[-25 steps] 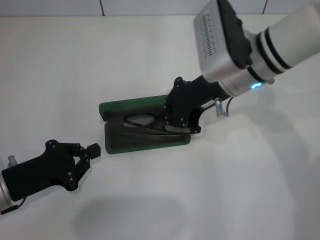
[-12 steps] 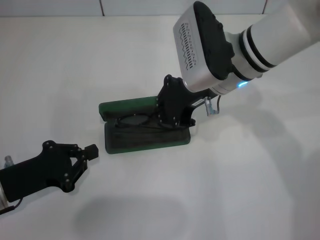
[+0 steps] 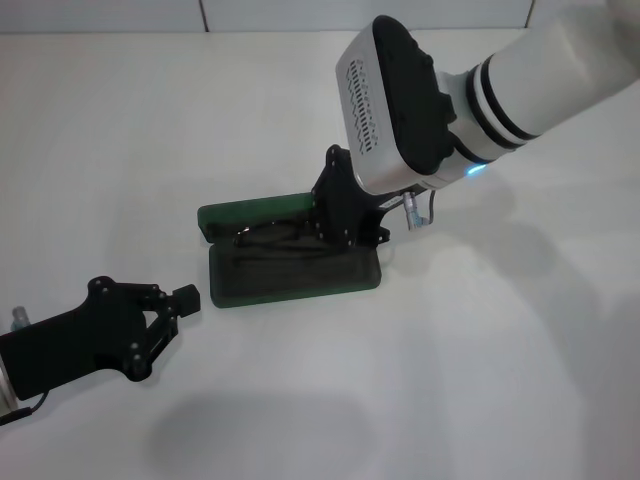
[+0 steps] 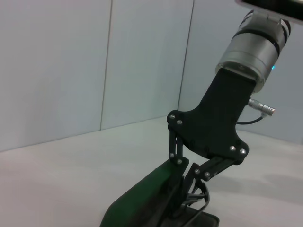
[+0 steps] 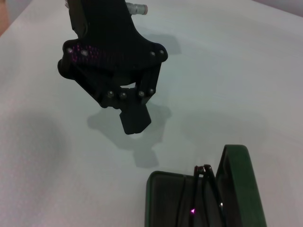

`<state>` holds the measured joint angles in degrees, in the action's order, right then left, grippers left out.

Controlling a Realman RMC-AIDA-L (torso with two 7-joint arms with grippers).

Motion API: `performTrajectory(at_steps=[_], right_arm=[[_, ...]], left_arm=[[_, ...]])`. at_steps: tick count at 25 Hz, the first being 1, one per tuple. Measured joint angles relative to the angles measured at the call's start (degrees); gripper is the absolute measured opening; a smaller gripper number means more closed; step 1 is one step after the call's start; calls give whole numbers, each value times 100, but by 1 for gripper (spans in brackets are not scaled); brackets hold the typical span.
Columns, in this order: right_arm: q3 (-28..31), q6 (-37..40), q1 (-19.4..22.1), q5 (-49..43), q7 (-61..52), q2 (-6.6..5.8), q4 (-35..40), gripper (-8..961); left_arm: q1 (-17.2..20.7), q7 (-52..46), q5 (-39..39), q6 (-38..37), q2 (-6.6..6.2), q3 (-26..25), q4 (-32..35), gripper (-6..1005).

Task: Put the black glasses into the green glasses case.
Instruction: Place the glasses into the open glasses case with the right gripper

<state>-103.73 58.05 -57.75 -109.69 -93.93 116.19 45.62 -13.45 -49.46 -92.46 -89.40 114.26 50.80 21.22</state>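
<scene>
Black glasses point(image 3: 270, 240) in green glasses case point(image 3: 290, 275), right claw point(image 3: 335, 225) over them

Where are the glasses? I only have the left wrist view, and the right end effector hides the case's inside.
Observer: Head view shows the glasses in the open case, along its raised lid.
Operator: Is the right end effector off them?
Observer: No, the right end effector is down at the case's right end, over the glasses.
Operator: And my left one?
Observer: The left end effector is shut, near the case's near-left corner but apart from it.
</scene>
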Motion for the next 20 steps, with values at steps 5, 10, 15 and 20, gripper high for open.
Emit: performTrajectory(at_steps=[5, 10, 15, 20], right_arm=[[-79, -33, 1, 45, -2, 0, 25, 99], [-113, -42, 29, 145, -3, 0, 26, 100], [-161, -103, 41, 198, -3, 0, 26, 101], [-165, -144, 55, 256, -3, 0, 26, 101]], left_arm=[[-2, -1, 0, -58, -1, 0, 6, -1], [6, 5, 0, -81, 1, 3, 6, -1], [20, 5, -8, -114, 6, 9, 5, -1], [48, 23, -9, -206, 12, 9, 5, -1]])
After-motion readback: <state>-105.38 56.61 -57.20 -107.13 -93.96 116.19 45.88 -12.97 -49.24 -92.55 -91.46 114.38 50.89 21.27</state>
